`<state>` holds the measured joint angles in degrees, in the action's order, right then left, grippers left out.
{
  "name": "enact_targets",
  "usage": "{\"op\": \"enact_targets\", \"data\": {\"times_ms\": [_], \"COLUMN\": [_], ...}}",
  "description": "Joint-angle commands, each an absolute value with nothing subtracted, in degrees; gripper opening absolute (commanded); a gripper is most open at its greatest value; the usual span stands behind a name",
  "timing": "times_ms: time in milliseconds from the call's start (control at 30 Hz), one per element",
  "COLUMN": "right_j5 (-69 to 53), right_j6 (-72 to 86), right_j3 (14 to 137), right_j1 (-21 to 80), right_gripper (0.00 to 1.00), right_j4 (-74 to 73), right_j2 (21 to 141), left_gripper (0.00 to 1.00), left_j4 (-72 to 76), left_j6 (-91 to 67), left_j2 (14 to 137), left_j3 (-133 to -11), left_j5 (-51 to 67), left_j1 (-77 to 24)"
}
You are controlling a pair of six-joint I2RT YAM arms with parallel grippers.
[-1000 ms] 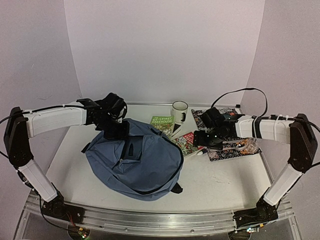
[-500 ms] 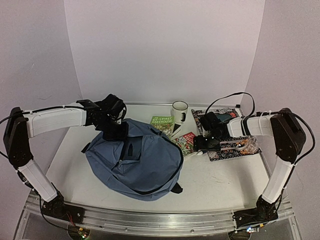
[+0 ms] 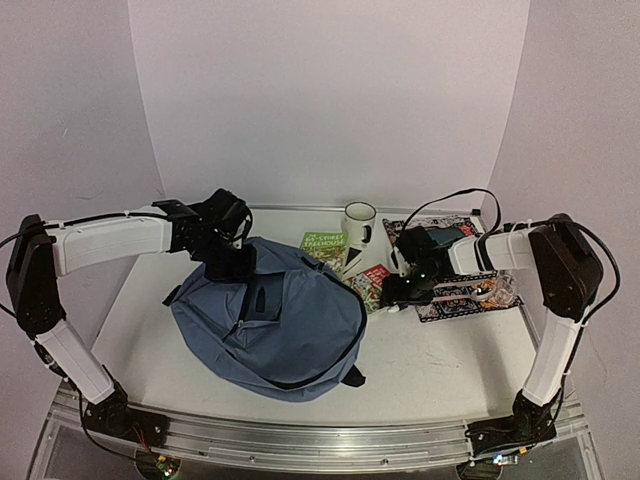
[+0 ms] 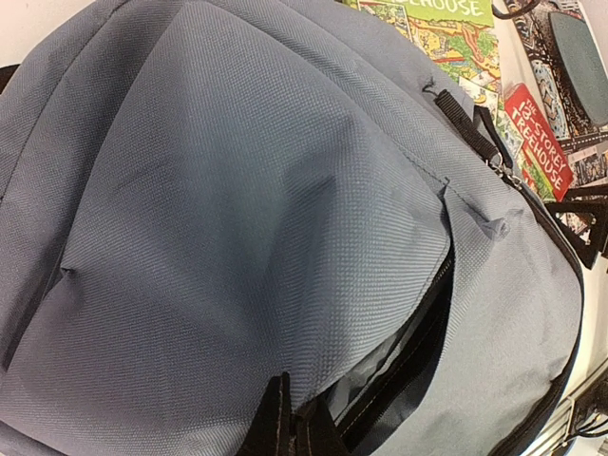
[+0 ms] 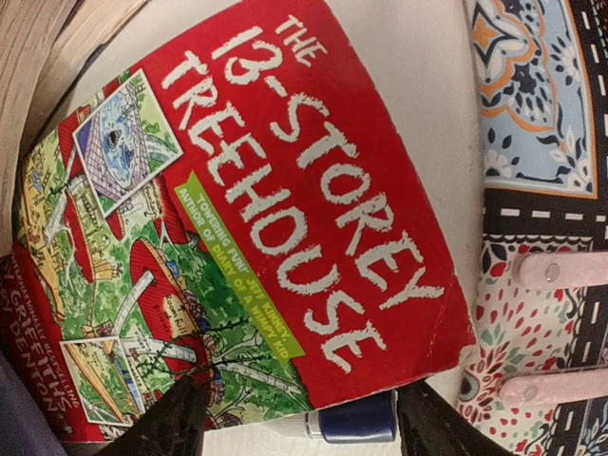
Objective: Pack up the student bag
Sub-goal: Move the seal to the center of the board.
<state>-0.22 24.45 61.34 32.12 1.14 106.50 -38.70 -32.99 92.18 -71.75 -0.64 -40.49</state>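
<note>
Lying flat on the surface (image 3: 450, 365), left of centre, the student bag (image 3: 290, 335) has its long axis on a diagonal, from the far left to the near right, where a black strap (image 3: 352, 377) pokes out. A slit opening (image 3: 256, 298) showing dark lining faces up.

The left arm bends at the left edge, and its forearm runs rightward to the bag's far-left end. There the left gripper (image 3: 228, 262) points down, closed and pinching the fabric beside the opening.

The right arm bends at the right edge and reaches leftward. The right gripper (image 5: 304, 423) is low over a red book (image 5: 285, 218), close beside the bag. Its jaws are spread either side of a blue-capped pen (image 5: 356, 418), holding nothing.
</note>
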Motion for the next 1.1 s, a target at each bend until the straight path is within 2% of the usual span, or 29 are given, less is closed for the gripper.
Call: {"op": "enact_targets", "data": {"times_ms": [0, 367, 567, 700, 867, 1067], "right_j5": [-7.0, -9.6, -6.8, -1.5, 5.2, 4.5], "right_j6": [24.1, 24.0, 24.0, 27.0, 30.4, 34.1], "right_j3": [60.0, 59.1, 59.9, 61.1, 62.8, 64.8], "right_j1": [33.4, 36.5, 36.7, 37.2, 37.7, 38.7], "right_gripper": [0.66, 0.61, 0.69, 0.7, 0.65, 0.6], "right_j4": [-0.9, -3.7, -8.0, -11.4, -15.5, -15.6], "right_j2": [105.1, 104.0, 102.9, 102.1, 103.5, 104.1], "left_gripper": [0.0, 0.0, 0.0, 0.0, 0.0, 0.0], "left_j4": [-39.0, -39.0, -39.0, -39.0, -39.0, -39.0], "left_j6": [-32.8, -32.8, -32.8, -32.9, -32.9, -32.8], "left_j2": [89.7, 89.7, 89.8, 90.0, 90.2, 90.2], "left_j3": [-71.7, -71.7, -71.5, -71.6, -71.7, -71.5], "left_j5": [-1.6, -1.4, -1.6, -1.5, -1.6, -1.6], "left_j1": [-40.1, -40.1, -40.1, -40.1, -40.1, -40.1]}}
